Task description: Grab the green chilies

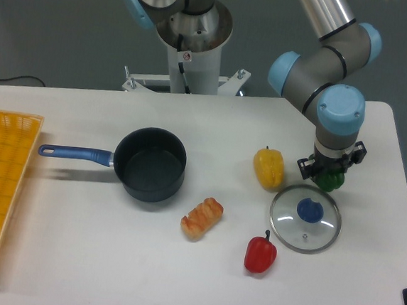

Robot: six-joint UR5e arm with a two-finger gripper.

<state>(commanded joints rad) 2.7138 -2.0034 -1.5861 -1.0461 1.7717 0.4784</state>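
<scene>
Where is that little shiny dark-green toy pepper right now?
The dark-green toy pepper is held in the air over the table's right side, directly under the arm's pincer, which partly hides it. It is just above the round glass lid and right of the yellow toy pepper.

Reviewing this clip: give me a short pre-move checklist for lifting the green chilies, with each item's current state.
1. Gripper over the green chilies: ok.
2. Fingers closed on it: ok.
3. Chilies off the table: ok.
4. Glass lid clear of the chilies: not ok, its rim lies right beside them.
5. Yellow pepper apart from the gripper: ok.
6. Space above free for lifting: ok.
</scene>
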